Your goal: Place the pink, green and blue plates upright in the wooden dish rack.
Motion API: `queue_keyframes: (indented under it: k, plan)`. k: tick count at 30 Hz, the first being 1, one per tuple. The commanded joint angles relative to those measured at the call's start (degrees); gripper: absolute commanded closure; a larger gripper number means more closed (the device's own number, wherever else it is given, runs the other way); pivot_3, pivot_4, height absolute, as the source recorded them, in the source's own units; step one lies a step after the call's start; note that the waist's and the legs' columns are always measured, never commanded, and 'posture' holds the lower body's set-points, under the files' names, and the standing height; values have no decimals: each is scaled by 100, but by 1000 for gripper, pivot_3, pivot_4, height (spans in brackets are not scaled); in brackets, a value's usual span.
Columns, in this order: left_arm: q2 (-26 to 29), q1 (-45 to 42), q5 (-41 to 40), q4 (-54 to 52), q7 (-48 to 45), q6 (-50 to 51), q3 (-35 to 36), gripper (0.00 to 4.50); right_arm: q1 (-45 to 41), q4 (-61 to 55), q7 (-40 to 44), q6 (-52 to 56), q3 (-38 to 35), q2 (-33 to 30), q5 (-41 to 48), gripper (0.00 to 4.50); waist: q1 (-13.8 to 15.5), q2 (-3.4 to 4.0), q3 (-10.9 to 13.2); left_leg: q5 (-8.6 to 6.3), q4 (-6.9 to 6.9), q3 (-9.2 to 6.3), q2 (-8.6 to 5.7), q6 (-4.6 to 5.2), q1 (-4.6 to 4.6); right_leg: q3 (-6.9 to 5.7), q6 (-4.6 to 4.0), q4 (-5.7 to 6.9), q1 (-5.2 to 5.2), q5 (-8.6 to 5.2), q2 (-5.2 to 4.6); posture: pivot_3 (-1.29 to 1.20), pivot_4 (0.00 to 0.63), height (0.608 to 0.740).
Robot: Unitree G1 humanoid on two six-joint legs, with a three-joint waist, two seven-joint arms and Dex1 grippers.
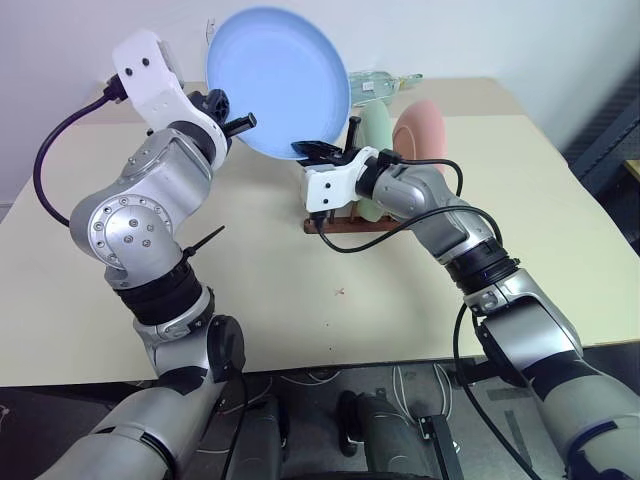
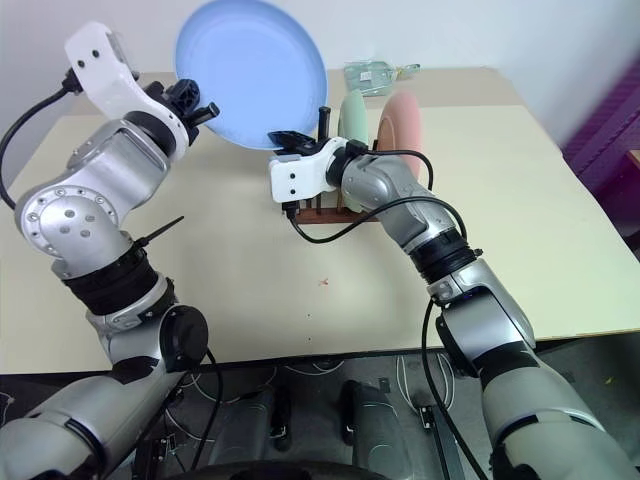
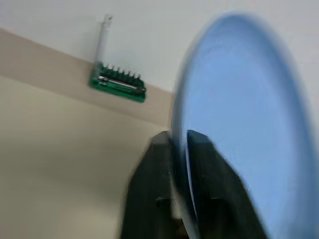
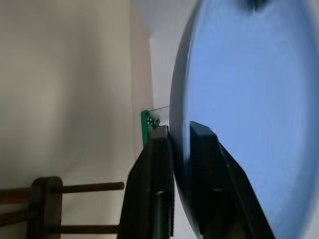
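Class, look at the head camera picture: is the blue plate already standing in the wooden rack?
No, the blue plate is held up in the air above the rack, gripped at its rim.

Head eyes look down over the table; both wrist cameras closely share the blue plate.

Both arms were silver-grey metal with black joint bands; wrist housings white. Black cables looped alongside each forearm. Round screws ringed the left elbow cap. Fingers black.
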Motion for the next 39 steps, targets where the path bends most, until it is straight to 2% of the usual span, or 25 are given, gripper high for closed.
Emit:
queue_keyframes:
  k: [1, 7, 10, 13, 15, 19, 24, 26, 28, 30, 34, 39]
  plan:
    - [33, -135, 11, -74, -27, -169, 88, 2090, -58, -271, -115, -37, -185, -24, 8, 3828, -5, 0, 0, 0, 0, 0, 0, 0, 0, 0, 0, 0, 0, 0, 1, 0, 150, 730]
    - [237, -472, 31, 160, -104, -1314, 646, 2090, 1, -389, -80, 9, -240, 0, 119, 3828, -9, 0, 0, 1, -1, 1, 2, -2, 0, 0, 0, 2, -2, 0, 4, 0, 150, 730]
    - [824, -479, 386, 468, -187, -1966, 875, 2090, 56, -544, 48, 149, -395, 142, 481, 3828, -42, 1, 0, 1, -3, 3, 3, -2, 1, 0, 0, 2, -3, 0, 6, 0, 150, 730]
    - [1753, -138, 943, 865, -439, -2632, 1008, 2090, 50, -929, 361, 442, -710, 408, 1236, 3828, -55, 5, 3, 2, -10, 6, 6, -4, 6, 3, -2, 10, -8, 0, 11, 0, 150, 730]
    - [2126, 97, 1151, 1084, -606, -2945, 1028, 2090, 65, -1121, 553, 640, -844, 537, 1610, 3828, -40, 5, 3, 8, -12, 11, 9, -14, 5, 3, -4, 17, -14, -1, 13, 0, 150, 730]
    - [2771, 1078, 1786, 1546, -1107, -3323, 745, 2090, 91, -1542, 790, 1145, -1068, 749, 2119, 3828, 4, 3, 1, 11, -9, 10, 9, -20, 4, -1, -4, 20, -9, -1, 3, 0, 150, 730]
    - [2653, 2353, 1918, 1627, -1961, -3203, 46, 2090, 193, -2477, 1024, 2775, -1682, 1361, 3732, 3828, 41, 0, -2, 10, -6, 2, 13, -20, 3, -6, -7, 20, -4, -2, -12, 0, 150, 730]
    - [2611, 2760, 2045, 1492, -2246, -3153, -410, 2063, 146, -2858, 900, 3657, -2071, 1622, 4545, 4341, 29, -4, -4, 10, -5, 1, 14, -21, -1, -7, -7, 21, -8, -2, -11, 0, 150, 730]
    - [2554, 3140, 2156, 1326, -2574, -3129, -954, 2063, 116, -3107, 804, 4334, -2317, 1729, 5071, 4472, 17, -3, -3, 10, -5, -4, 15, -20, -3, -9, -7, 23, -9, -1, -12, 0, 150, 730]
    - [2472, 3326, 2209, 1149, -2806, -3190, -1295, 2063, 139, -3251, 778, 4725, -2374, 1701, 5280, 4472, 2, -4, -4, 8, -7, -9, 15, -19, 0, -8, -11, 22, -10, -4, -17, 0, 150, 730]
    - [2075, 3302, 1939, 1085, -2918, -2995, -1248, 2063, 173, -3402, 556, 5392, -2553, 1727, 5710, 4472, -16, -2, -3, 7, -8, -10, 19, -18, -1, -8, -25, 23, -17, -8, -18, 0, 150, 730]
    - [2290, 3514, 2005, 896, -3651, -2950, -1737, 2063, 58, -3648, 110, 6651, -3070, 2090, 7033, 4472, -33, 0, -2, 8, -13, -5, 18, -16, -1, -7, -13, 25, -23, -1, -9, 0, 150, 730]
